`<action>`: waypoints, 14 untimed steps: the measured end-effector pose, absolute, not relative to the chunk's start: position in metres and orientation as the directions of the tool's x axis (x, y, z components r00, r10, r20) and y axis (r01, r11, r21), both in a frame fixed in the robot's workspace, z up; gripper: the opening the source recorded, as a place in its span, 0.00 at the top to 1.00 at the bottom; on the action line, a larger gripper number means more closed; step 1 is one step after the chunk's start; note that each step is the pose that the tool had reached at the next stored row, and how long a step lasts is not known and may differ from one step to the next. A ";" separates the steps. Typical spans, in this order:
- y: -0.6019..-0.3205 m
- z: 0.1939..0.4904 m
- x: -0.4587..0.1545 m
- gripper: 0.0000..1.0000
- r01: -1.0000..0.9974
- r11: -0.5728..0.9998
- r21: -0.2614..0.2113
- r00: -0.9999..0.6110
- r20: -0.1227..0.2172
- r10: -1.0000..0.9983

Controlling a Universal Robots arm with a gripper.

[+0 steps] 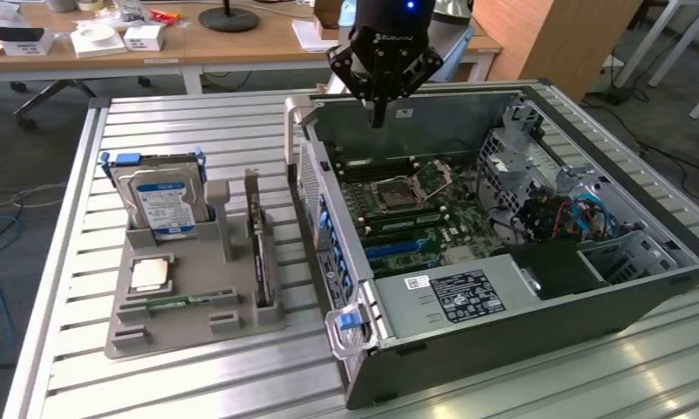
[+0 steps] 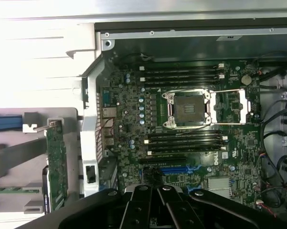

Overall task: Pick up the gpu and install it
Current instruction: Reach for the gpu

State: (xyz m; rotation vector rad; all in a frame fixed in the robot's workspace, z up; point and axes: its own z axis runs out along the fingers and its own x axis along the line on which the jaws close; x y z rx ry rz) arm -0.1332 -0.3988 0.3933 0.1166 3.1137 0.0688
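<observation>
The black claw (image 1: 379,118) hangs clenched and empty over the far end of the open steel computer case (image 1: 536,305), tapered fingers pressed together above the green motherboard (image 1: 425,205). The gpu (image 1: 259,249), a thin flat card, stands edge-on in the grey plastic holder (image 1: 192,327) on the ribbed metal worktop (image 1: 209,122). It is just beside the case, on the exterior view's left.

Reaches straight down with the black arm (image 1: 384,13), wrist upright and marked by a small blue light. Points the gripper (image 1: 379,120) vertically downward, fingers (image 1: 379,105) pressed tip to tip into one narrow point. Seen from the wrist view, fans black linkage bars (image 2: 110,210) outward on both sides of the closed fingers.
</observation>
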 end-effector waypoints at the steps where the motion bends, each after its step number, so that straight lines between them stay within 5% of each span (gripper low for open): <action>1: -0.399 0.393 -0.135 0.90 0.074 0.996 0.045 -0.997 -0.023 0.075; 14: -0.399 0.393 -0.155 0.90 0.074 0.996 0.045 -0.997 -0.023 0.075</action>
